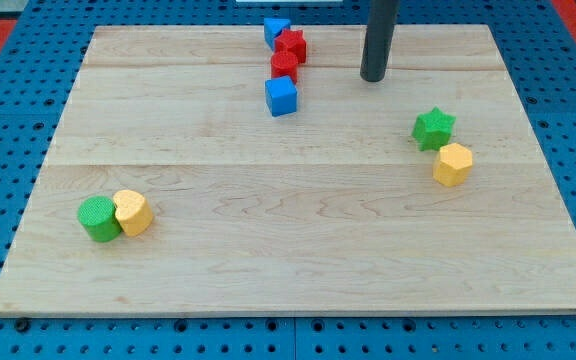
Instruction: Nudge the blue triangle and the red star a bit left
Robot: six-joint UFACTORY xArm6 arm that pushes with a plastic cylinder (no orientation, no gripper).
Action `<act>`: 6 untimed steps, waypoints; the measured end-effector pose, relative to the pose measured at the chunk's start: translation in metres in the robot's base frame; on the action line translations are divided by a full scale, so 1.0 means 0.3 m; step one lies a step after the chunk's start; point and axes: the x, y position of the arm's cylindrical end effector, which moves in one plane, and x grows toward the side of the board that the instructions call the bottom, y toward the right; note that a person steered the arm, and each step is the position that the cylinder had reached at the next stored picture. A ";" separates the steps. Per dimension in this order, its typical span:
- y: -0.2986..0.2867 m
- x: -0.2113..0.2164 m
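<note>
The blue triangle [275, 31] sits at the view's top centre of the wooden board [298, 260]. The red star [292, 45] touches it on its lower right. Just below the star is a red round block [285, 67], and below that a blue cube [281, 97]. My tip [373, 77] stands on the board to the right of this column, roughly level with the red round block and well apart from all of them.
A green star [434, 128] and a yellow hexagonal block [453, 164] sit together at the view's right. A green round block [98, 219] and a yellow block [133, 212] touch at the lower left. Blue pegboard surrounds the board.
</note>
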 end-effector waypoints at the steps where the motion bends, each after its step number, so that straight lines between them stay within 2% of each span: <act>1: 0.013 -0.071; 2: -0.033 -0.142; 4: -0.269 -0.257; 6: -0.362 -0.275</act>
